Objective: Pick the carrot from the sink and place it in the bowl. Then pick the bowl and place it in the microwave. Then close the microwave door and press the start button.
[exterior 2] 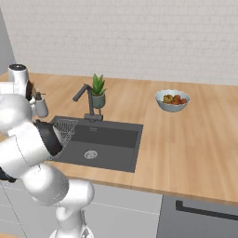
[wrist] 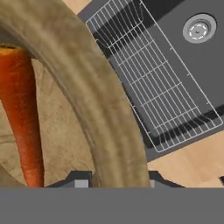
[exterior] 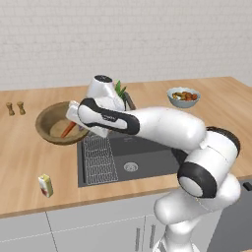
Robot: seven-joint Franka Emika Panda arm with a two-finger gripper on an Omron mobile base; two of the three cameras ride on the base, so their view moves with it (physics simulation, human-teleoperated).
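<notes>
**Bowl rim between the fingers, carrot already inside**

The carrot (exterior: 68,129) lies in the bowl (exterior: 49,122), which is held up above the counter (exterior: 24,157) just left of the sink (exterior: 147,152). In the hand view the bowl's thick rim runs up between the two finger tips, one tip inside the wall and one outside, so the gripper (wrist: 115,181) straddles the right-hand, sink-side edge. The fingers look partly closed against the rim; they clamp it. The carrot's long axis runs roughly alongside the rim, clear of the fingers on the inner side. Judging by this, carrying the bowl to the microwave is the next step.
</notes>
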